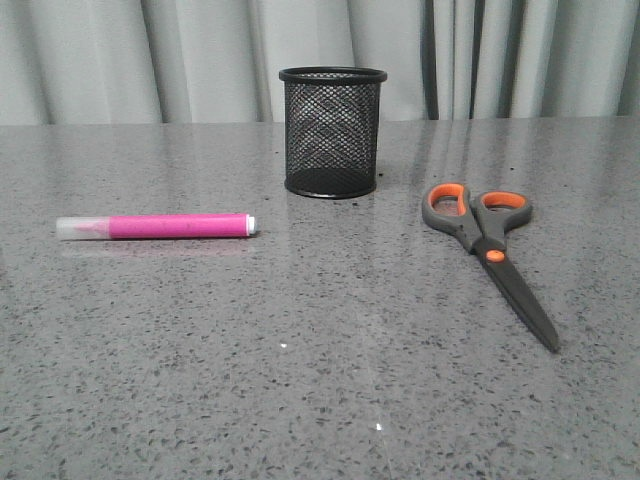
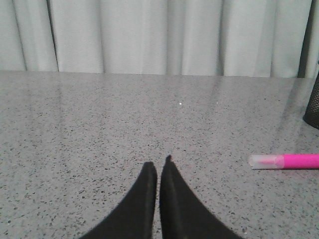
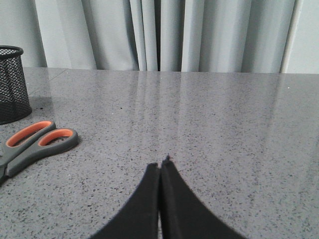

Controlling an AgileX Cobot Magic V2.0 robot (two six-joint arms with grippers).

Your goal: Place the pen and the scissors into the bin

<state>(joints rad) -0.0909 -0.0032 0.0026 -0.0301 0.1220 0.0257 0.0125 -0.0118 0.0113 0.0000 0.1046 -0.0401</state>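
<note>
Quick count of what's on table (image 1: 320, 400):

- pen (image 1: 160, 226): one, pink, clear cap
- scissors (image 1: 487, 252): one pair, grey with two orange-lined loops, one orange pivot screw
- bin (image 1: 332, 131): one, black mesh cup
- grippers: two, left gripper (image 2: 157, 167) and right gripper (image 3: 160, 165), each with two dark fingers, so four fingers total

So three loose items on table, one of each kind, no duplicates. One table, one grey curtain (image 1: 200, 60) behind. That's whole tally.
</note>
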